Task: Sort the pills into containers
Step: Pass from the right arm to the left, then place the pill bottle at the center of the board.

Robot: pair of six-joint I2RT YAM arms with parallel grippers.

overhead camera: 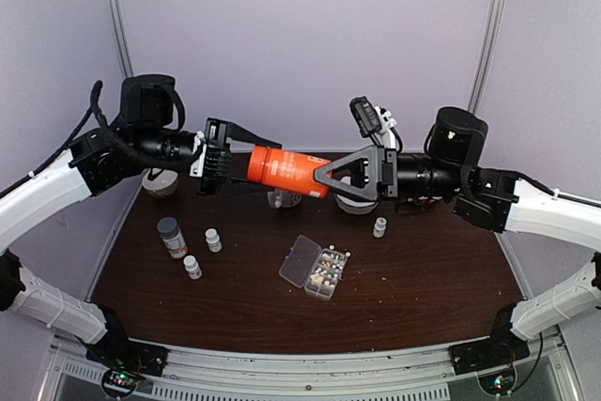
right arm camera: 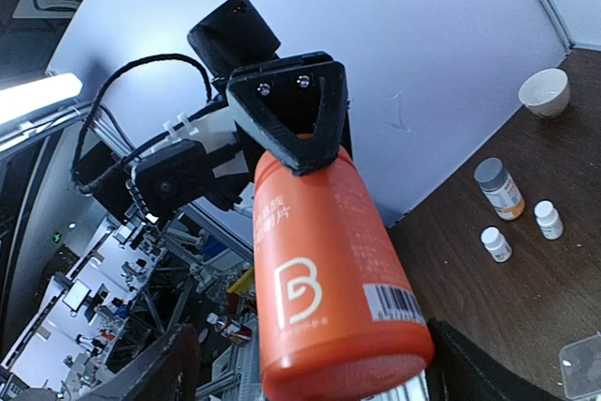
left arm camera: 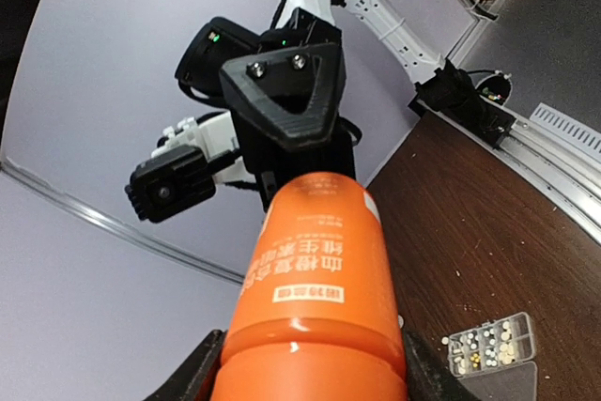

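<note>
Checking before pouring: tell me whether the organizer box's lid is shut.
No, the organizer box lies with its clear lid swung fully open.

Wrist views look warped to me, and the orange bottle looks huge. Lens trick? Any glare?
Left wrist view: a wide lens bows the straight wall seam and swells the near bottle. Right wrist view: same bulge, and the lamp at left is blown out white. Top view: even, soft light, no harsh shadows, slightly soft detail.

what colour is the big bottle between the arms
Bottle: orange with white print, best in left wrist view.
</note>
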